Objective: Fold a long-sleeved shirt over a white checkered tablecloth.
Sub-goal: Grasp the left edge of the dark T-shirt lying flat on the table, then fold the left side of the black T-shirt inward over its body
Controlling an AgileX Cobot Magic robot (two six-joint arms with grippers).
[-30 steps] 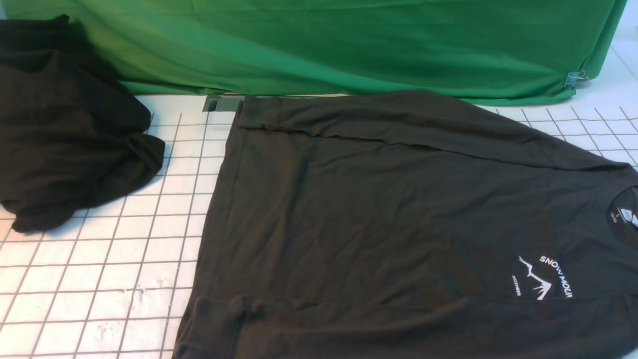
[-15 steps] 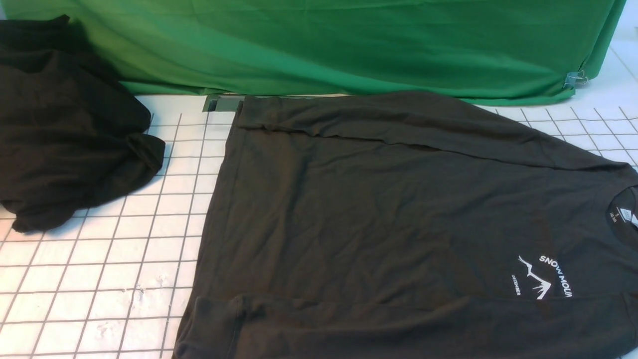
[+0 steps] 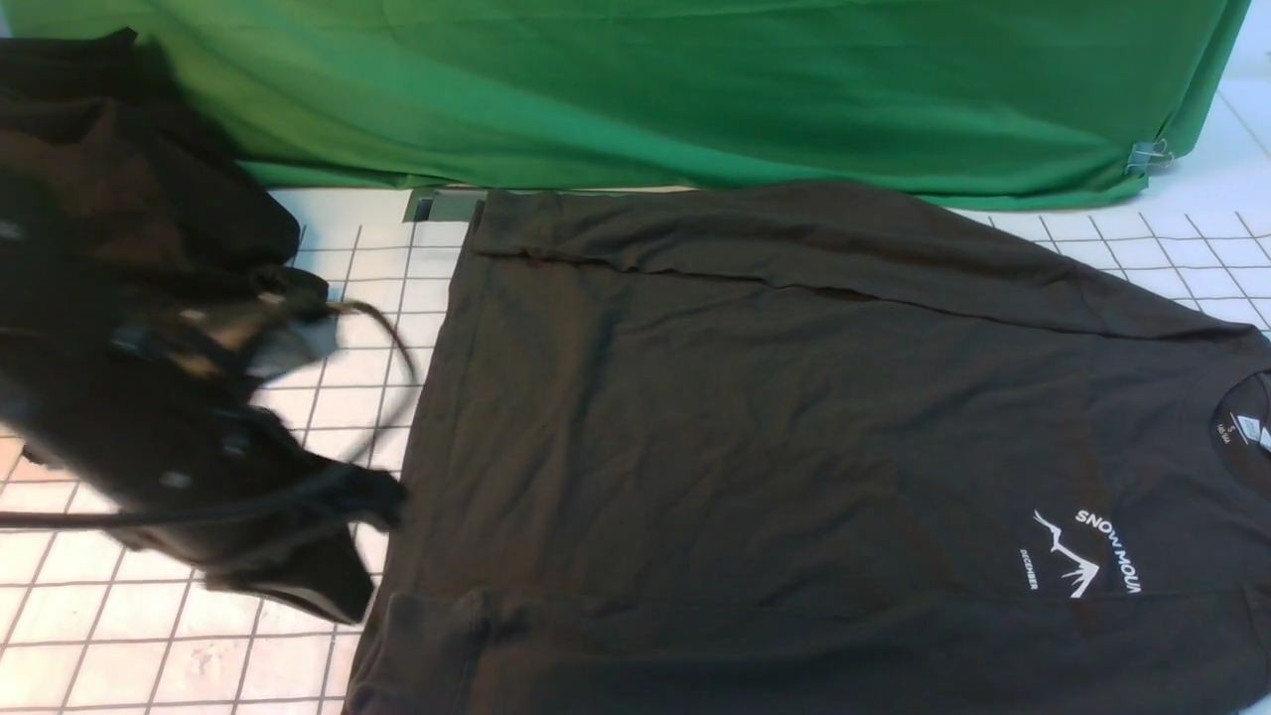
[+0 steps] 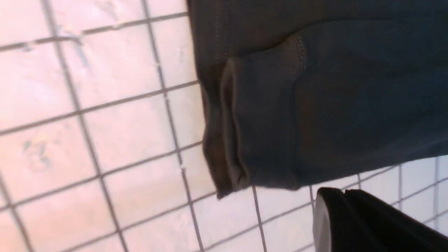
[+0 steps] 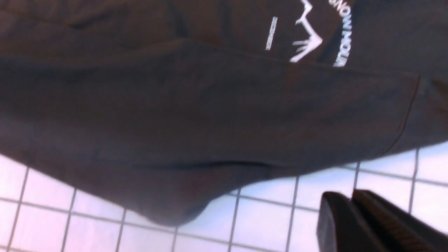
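The long-sleeved shirt (image 3: 745, 397) lies flat on the white checkered tablecloth (image 3: 149, 655), both sleeves folded in over the body, logo (image 3: 1077, 556) and neck label (image 3: 1241, 427) at the right. My left arm (image 3: 199, 437) shows blurred at the left, beside the shirt's hem. In the left wrist view my left gripper (image 4: 344, 190) is shut and empty above bare tablecloth (image 4: 105, 140), just off the near sleeve's cuff (image 4: 252, 122). In the right wrist view my right gripper (image 5: 351, 196) is also shut and empty over the tablecloth (image 5: 273, 210), next to the shirt's near edge (image 5: 182, 196) below the logo (image 5: 308, 38).
A heap of plain black cloth (image 3: 119, 179) sits at the far left, partly behind my left arm. A green cloth backdrop (image 3: 645, 89) hangs along the back, held by a metal clip (image 3: 1147, 154) at the right.
My left arm has swung into the front view from the left, towards the shirt's hem. The shirt and the black heap have not moved.
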